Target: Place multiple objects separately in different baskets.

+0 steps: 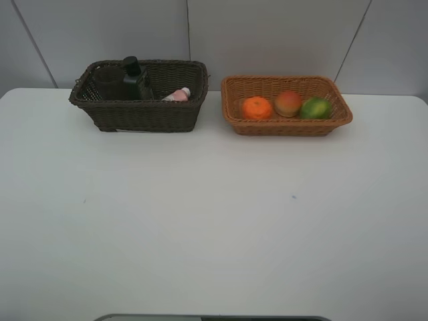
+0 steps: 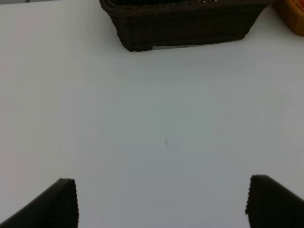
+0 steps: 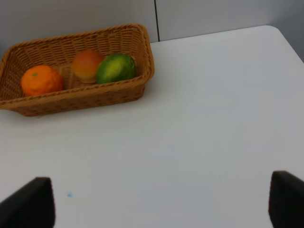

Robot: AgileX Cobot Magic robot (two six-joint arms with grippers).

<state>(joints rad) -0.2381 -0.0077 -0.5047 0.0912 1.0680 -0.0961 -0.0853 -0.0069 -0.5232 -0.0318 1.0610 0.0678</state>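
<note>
The dark brown basket (image 1: 147, 118) stands at the back left. It holds a dark angular bottle (image 1: 136, 77), a pink squeeze bottle (image 1: 178, 95) and a dim tumbler (image 1: 107, 84). To its right, the orange-tan basket (image 1: 287, 126) holds an orange (image 1: 257, 108), a peach-like fruit (image 1: 288, 103) and a green mango (image 1: 315, 108). Neither gripper shows in the exterior high view. My left gripper (image 2: 161, 202) is open over bare table, well short of the dark basket (image 2: 185, 28). My right gripper (image 3: 159, 202) is open and empty, away from the tan basket (image 3: 80, 97) with its orange (image 3: 41, 80), peach (image 3: 86, 64) and mango (image 3: 116, 68).
The white table (image 1: 214, 221) runs back to a grey panelled wall (image 1: 267, 33). A corner of the tan basket (image 2: 292, 16) shows in the left wrist view. A dark strip (image 1: 214, 317) lies at the table's front edge.
</note>
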